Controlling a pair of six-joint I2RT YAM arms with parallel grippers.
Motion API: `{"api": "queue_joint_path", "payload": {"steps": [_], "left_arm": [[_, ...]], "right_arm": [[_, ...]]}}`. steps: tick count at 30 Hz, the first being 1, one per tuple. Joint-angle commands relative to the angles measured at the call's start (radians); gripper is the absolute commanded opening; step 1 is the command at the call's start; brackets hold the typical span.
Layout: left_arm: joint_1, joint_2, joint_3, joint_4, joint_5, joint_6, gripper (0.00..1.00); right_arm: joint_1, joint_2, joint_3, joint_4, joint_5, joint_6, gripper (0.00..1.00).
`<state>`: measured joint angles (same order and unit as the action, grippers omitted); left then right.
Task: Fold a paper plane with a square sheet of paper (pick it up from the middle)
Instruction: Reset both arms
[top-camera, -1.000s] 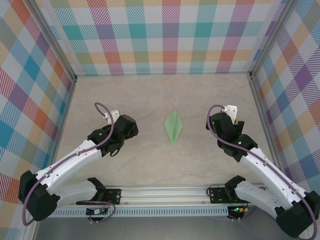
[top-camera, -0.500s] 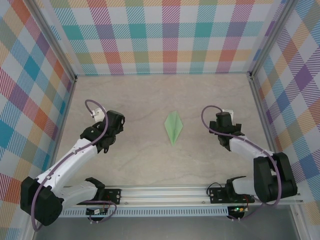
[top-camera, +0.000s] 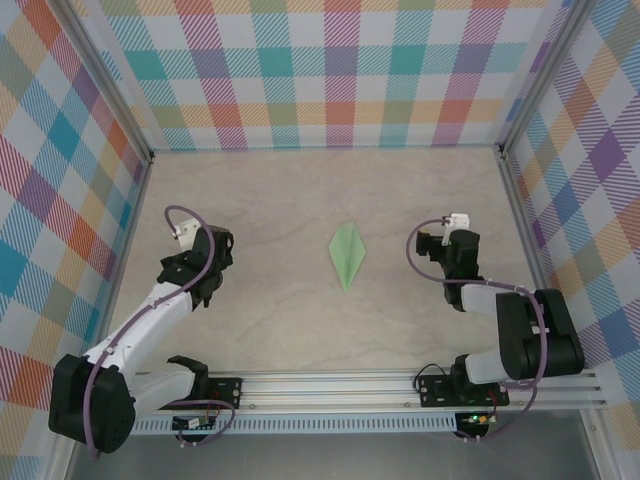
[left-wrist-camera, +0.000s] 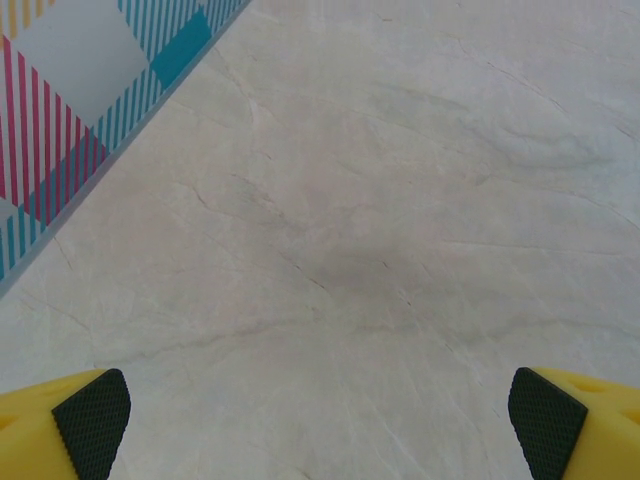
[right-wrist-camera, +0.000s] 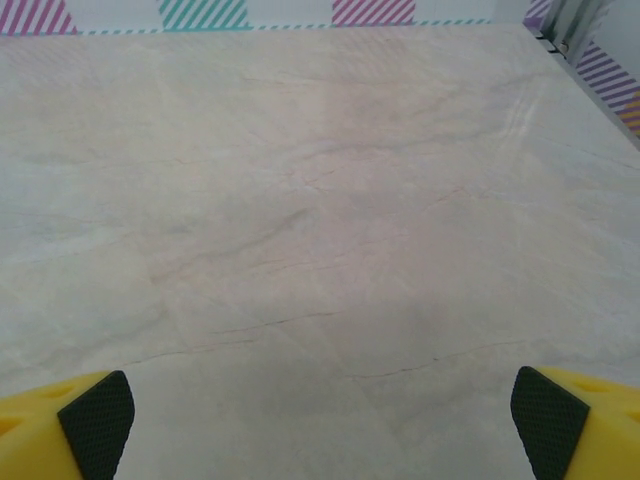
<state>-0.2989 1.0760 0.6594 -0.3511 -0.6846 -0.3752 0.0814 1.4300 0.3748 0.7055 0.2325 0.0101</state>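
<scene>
**Resting paper plane at mid-tabletop, both pincers released**

Item 1. Mounting rail (top-camera: 330, 385), at the near edge. It carries both arm bases and closes off that side.

Item 2. Left pincer (top-camera: 200, 242), on the left flank. Its jaws are spread wide with bare tabletop between the black pads (left-wrist-camera: 90, 425), and it grips nothing. The left wall's foot runs just beyond it, so there is little room outward.

Item 3. Right pincer (top-camera: 455, 245), on the right flank. It is likewise spread and empty, with pads (right-wrist-camera: 95, 420) at the corners of its wrist view. It faces the far wall across open surface.

Item 4. Paper plane (top-camera: 346, 254), pale mint green and kite-shaped. It lies flat with a centre crease and its sharp tip toward the rail, midway between the two pincers and well apart from each. Judgement: it has been left free in the middle because the folding looks complete, and both arms flank it without crowding it.

Item 5. Tabletop (top-camera: 320, 190). It is bare on every side of the plane, with the widest free room on the far half.

Item 6. Checked walls (top-camera: 340, 80), on the left, right and far sides. They bound all reach.
</scene>
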Motion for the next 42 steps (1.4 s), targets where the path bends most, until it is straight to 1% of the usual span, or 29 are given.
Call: {"api": "queue_joint_path", "payload": {"steps": [1, 2, 3, 4, 5, 6, 7, 8, 9, 12, 14, 15, 16, 18, 19, 21, 22, 23, 24, 42], "left_arm": [[0.027, 0.010, -0.062, 0.239, -0.068, 0.116, 1.00], [0.034, 0.024, -0.083, 0.298, -0.061, 0.132, 1.00], [0.040, 0.040, -0.099, 0.355, -0.046, 0.154, 1.00], [0.045, 0.058, -0.119, 0.433, -0.021, 0.189, 1.00], [0.047, 0.083, -0.139, 0.520, 0.006, 0.236, 1.00], [0.049, 0.107, -0.161, 0.609, 0.041, 0.284, 1.00], [0.052, 0.137, -0.194, 0.724, 0.094, 0.338, 1.00], [0.060, 0.168, -0.226, 0.834, 0.135, 0.354, 1.00], [0.063, 0.193, -0.243, 0.904, 0.149, 0.353, 1.00], [0.074, 0.277, -0.235, 0.990, 0.186, 0.408, 1.00], [0.115, 0.340, -0.253, 1.091, 0.256, 0.414, 1.00], [0.139, 0.363, -0.251, 1.095, 0.304, 0.397, 1.00], [0.156, 0.388, -0.262, 1.134, 0.346, 0.391, 1.00], [0.160, 0.464, -0.300, 1.267, 0.414, 0.412, 1.00], [0.161, 0.514, -0.313, 1.355, 0.429, 0.434, 1.00], [0.177, 0.481, -0.266, 1.199, 0.458, 0.413, 0.99], [0.193, 0.503, -0.261, 1.232, 0.432, 0.386, 1.00], [0.216, 0.483, -0.254, 1.177, 0.458, 0.360, 1.00], [0.215, 0.492, -0.263, 1.210, 0.447, 0.367, 1.00], [0.211, 0.488, -0.262, 1.202, 0.448, 0.368, 1.00]], "right_arm": [[-0.018, 0.095, -0.009, 0.195, -0.176, -0.044, 1.00], [-0.031, 0.100, 0.012, 0.168, -0.192, -0.031, 1.00], [-0.051, 0.091, 0.035, 0.097, -0.217, -0.016, 1.00], [-0.060, 0.101, 0.036, 0.115, -0.214, -0.004, 1.00], [-0.062, 0.095, 0.037, 0.098, -0.193, 0.006, 1.00], [-0.061, 0.097, 0.029, 0.123, -0.163, 0.013, 1.00], [-0.059, 0.094, 0.027, 0.118, -0.137, 0.024, 1.00], [-0.056, 0.094, 0.025, 0.124, -0.127, 0.025, 1.00], [-0.054, 0.095, 0.026, 0.124, -0.122, 0.025, 1.00], [-0.054, 0.095, 0.025, 0.123, -0.122, 0.025, 1.00], [-0.055, 0.094, 0.026, 0.123, -0.124, 0.026, 1.00], [-0.055, 0.095, 0.025, 0.124, -0.125, 0.026, 1.00], [-0.054, 0.094, 0.027, 0.121, -0.125, 0.025, 1.00], [-0.055, 0.095, 0.027, 0.121, -0.127, 0.024, 1.00], [-0.055, 0.095, 0.029, 0.119, -0.128, 0.022, 1.00], [-0.055, 0.095, 0.029, 0.118, -0.132, 0.021, 1.00], [-0.055, 0.095, 0.030, 0.117, -0.136, 0.019, 1.00], [-0.054, 0.095, 0.030, 0.115, -0.137, 0.019, 1.00], [-0.055, 0.094, 0.032, 0.113, -0.140, 0.017, 1.00], [-0.054, 0.095, 0.033, 0.108, -0.144, 0.016, 1.00]]}}
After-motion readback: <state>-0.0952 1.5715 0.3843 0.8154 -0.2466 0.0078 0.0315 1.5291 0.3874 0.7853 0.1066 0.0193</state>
